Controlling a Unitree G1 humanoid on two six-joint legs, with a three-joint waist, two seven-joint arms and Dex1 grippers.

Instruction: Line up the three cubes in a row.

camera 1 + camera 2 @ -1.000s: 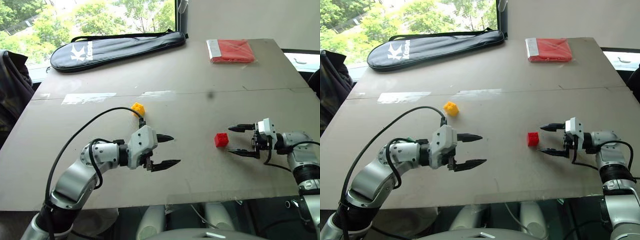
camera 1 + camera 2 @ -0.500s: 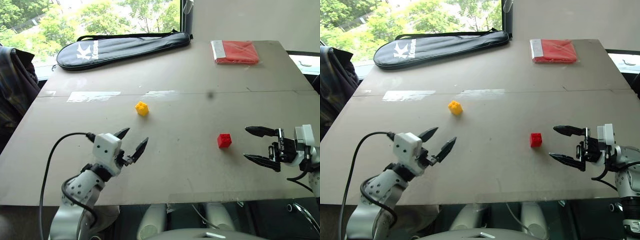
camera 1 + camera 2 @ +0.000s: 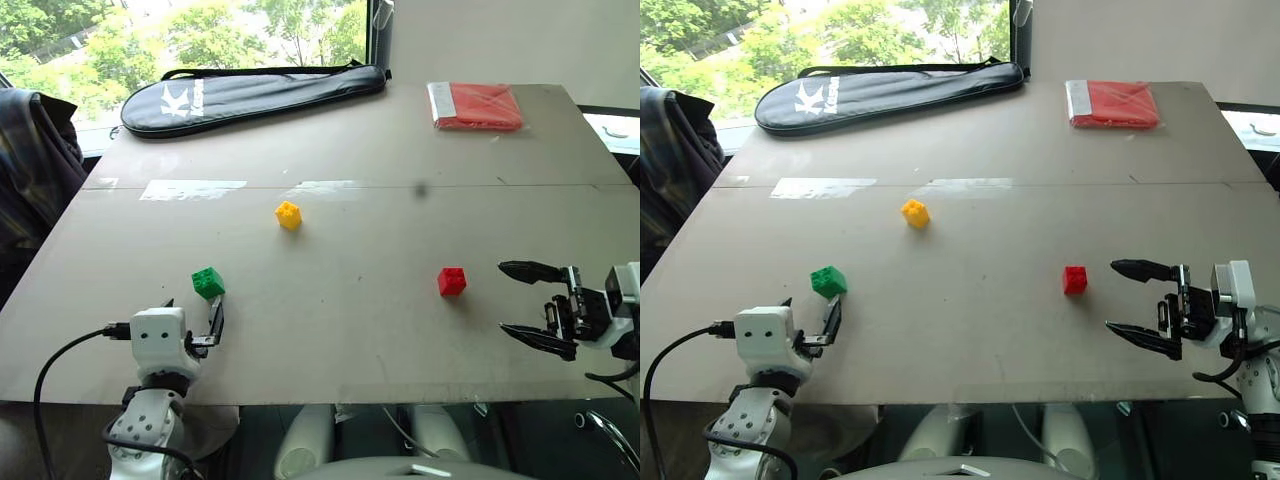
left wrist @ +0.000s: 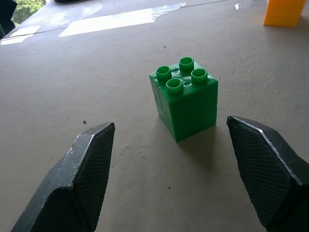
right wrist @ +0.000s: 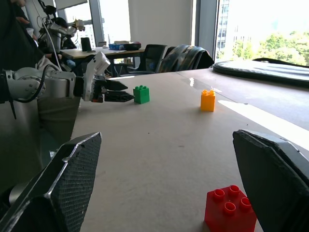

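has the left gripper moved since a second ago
Yes. The left gripper has swung away from the table's middle to its near left edge. It was just below the yellow cube; now it sits open in front of the green cube.

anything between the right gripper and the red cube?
Nothing: bare table between the open right gripper and the red cube, seen in the left eye view; the right wrist view agrees.

grey worktop (image 3: 400,150) is carrying green cube (image 3: 208,283), yellow cube (image 3: 288,215), red cube (image 3: 451,281), black racket case (image 3: 255,92), red packet (image 3: 475,105).
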